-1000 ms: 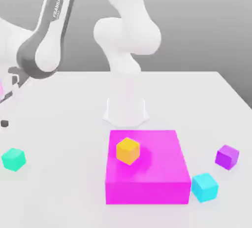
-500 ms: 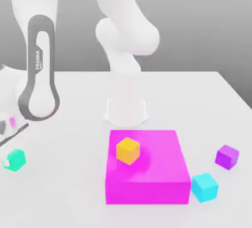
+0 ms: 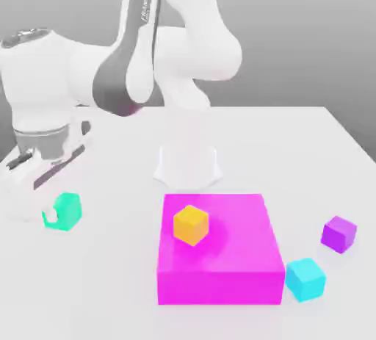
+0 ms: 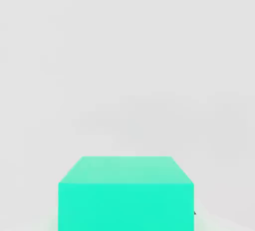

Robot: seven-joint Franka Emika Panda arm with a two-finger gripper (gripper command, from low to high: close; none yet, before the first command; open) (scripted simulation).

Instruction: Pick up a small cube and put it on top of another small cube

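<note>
- Gripping the small cube (image 3: 64, 211), the gripper (image 3: 56, 214) is sitting at the exterior view's left, with its jaws drawn in tight against the green-teal block's sides.
- Hanging from the white arm (image 3: 139, 45), the hand is pointing down over the white table (image 3: 103, 287), and the cube is showing just below it, partly covered by a pale fingertip on its left face.
- Whether the cube is resting on the table or is lifted clear of it is not something the exterior view is settling.
- Filling the near part of the hand view, the same small cube (image 4: 126, 195) is sitting squarely in front of the camera, with plain white table beyond it.
- Lying well apart from the held cube, a large flat magenta block (image 3: 220, 258) is occupying the middle of the table, in front of the robot's white base (image 3: 188, 164).
- Resting on top of the magenta block, near its left rear part, is an orange cube (image 3: 191, 225).
- Sitting just beside the magenta block's front right corner is a sky-cyan cube (image 3: 305, 278).
- Standing a little farther back and to the right of that one is a purple cube (image 3: 338, 233), apart from both the cyan cube and the magenta block.
</note>
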